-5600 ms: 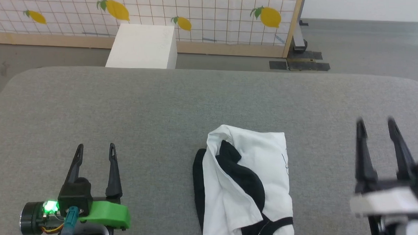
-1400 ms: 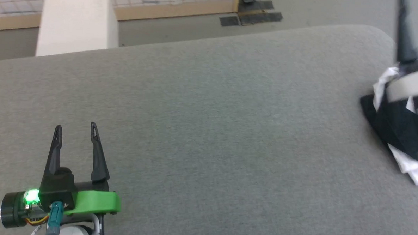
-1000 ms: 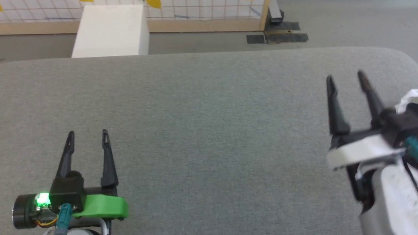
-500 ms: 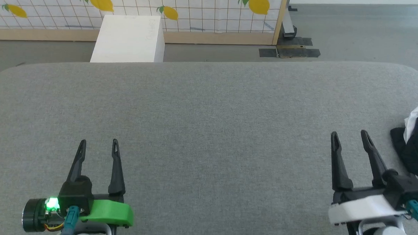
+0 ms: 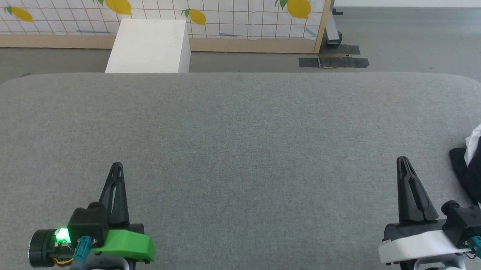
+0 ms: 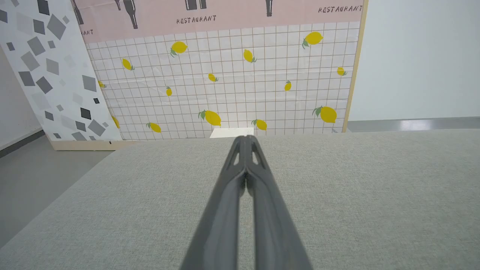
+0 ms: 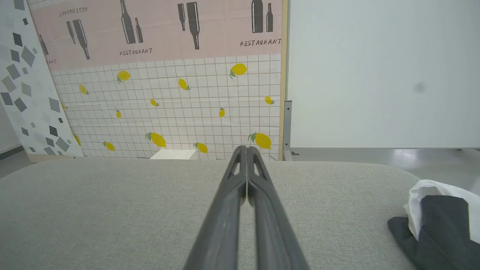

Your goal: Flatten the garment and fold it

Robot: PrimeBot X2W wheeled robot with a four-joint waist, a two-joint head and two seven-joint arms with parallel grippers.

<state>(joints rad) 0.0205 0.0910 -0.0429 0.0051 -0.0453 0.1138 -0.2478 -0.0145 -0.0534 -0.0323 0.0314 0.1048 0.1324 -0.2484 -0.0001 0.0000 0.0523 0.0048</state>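
Tabletop (image 5: 241, 123): covered in grey woven cloth, with rounded far corners and a flat, even surface.
Garment (image 5: 480, 178): a loose bundle of white and black cloth at the right edge of the tabletop, cut off by the edge of the head view. It is roughly folded and set aside.
Garment vs. right gripper (image 5: 403, 162): the garment lies just to the gripper's right and does not touch it.
Right gripper: lower right of the head view, on a white bracket. The jaws are closed, the 2 fingers pressed together along their length, with nothing between them.
Left gripper (image 5: 116, 167): lower left of the head view, on a green bracket with a lit green light at its base. The jaws are closed tip to tip and empty.
Gripper height over the tabletop: cannot tell.
White box (image 5: 149, 46): stands on the floor (image 5: 411, 41) just beyond the tabletop's far edge.
Lemon panel (image 5: 229, 8): white grid printed with yellow lemons, in a wooden frame, behind the box.
Pink band (image 6: 225, 15): tops the lemon panel, printed with bottles and "RESTAURANT".
Side panel (image 6: 48, 75): white with grey squares, leaning at the left.
Floor: smooth grey, with dark tape patches (image 5: 335, 62) at the panel's foot.
Wall (image 7: 375, 75): plain white, to the right of the panel.
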